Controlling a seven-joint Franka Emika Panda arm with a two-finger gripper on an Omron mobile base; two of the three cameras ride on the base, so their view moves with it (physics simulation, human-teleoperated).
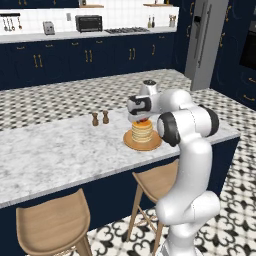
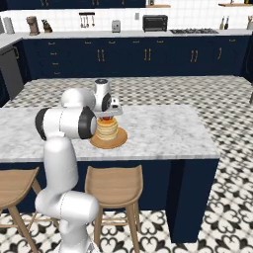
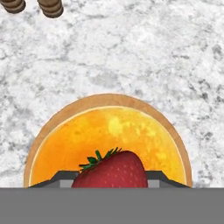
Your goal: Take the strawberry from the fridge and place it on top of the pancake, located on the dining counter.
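Closest to you, the gripper (image 3: 109,181) is clamped on the strawberry (image 3: 111,171), fingers pinching it from both sides, green leaves poking up. Right under it sits the pancake (image 3: 109,140) stack on its round wooden board (image 3: 70,109). From the base views the berry hangs just above the top cake, I can't tell if it's touching. The stack is on the dining counter (image 1: 50,150), with two little brown shakers (image 1: 100,118) further back and the fridge (image 1: 206,42) way off in the far corner. Heads up: let go from too high or off-centre and that round berry could roll off the glossy top onto the marble. Pressing down could also shove the stack.
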